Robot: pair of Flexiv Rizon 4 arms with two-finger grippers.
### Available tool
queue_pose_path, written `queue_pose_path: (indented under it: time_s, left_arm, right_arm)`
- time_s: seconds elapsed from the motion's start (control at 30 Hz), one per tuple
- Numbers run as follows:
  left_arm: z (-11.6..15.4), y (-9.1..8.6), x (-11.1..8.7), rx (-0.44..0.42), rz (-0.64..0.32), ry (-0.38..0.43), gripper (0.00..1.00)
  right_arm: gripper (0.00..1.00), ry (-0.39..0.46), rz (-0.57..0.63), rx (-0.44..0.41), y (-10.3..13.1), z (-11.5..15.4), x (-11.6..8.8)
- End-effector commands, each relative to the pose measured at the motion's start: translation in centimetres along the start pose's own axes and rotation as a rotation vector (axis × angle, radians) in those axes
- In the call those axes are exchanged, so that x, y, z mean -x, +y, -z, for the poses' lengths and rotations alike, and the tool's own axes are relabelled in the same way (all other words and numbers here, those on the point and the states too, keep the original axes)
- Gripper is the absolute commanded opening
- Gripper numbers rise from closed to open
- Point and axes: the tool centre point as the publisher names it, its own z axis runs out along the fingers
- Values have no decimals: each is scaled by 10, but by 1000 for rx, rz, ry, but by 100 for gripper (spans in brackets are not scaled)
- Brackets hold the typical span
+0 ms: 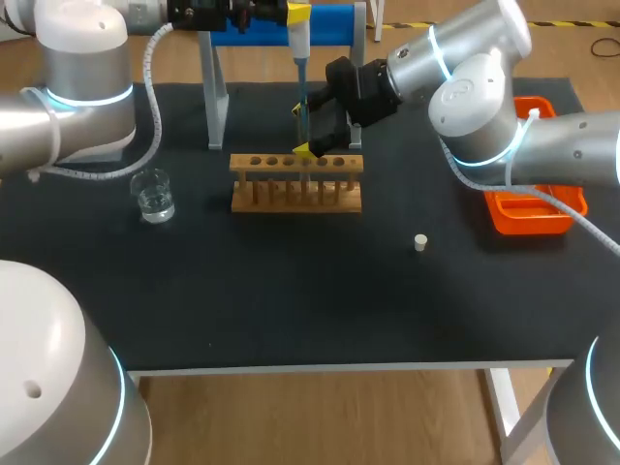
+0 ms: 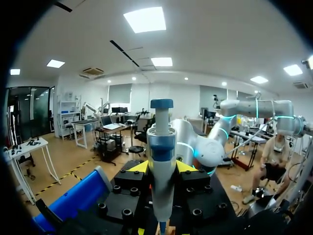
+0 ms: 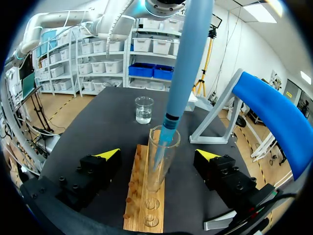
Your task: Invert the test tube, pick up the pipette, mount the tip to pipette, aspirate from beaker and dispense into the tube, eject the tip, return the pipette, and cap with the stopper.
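Note:
My left gripper is shut on the grey and blue pipette and holds it upright above the wooden rack. The pipette comes down from above, and its tip reaches into the mouth of the clear test tube, which stands upright in the rack. My right gripper is open, with one finger on each side of the tube and neither touching it. In the head view this right gripper hangs just behind the rack. The beaker of clear liquid stands left of the rack. The small white stopper lies to the rack's right.
A blue pipette stand on grey legs stands behind the rack. An orange tray sits at the table's right edge, under my right arm. Black table surface stretches in front of the rack.

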Motion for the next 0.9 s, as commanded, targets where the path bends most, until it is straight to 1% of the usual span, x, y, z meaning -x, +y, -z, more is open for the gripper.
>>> queue_pose_path:
  time_s: [0.03,0.4,0.9]
  left_arm:
    - [-1,2,2,-2,0,3,0]
    - [-2,6,4,-7,9,1,0]
    - [-4,11,2,2,12,-2,0]
  right_arm:
    - [100,4,-1,-5,1,2,0]
    - [100,4,-1,-5,1,2,0]
    - [100,4,-1,-5,1,2,0]
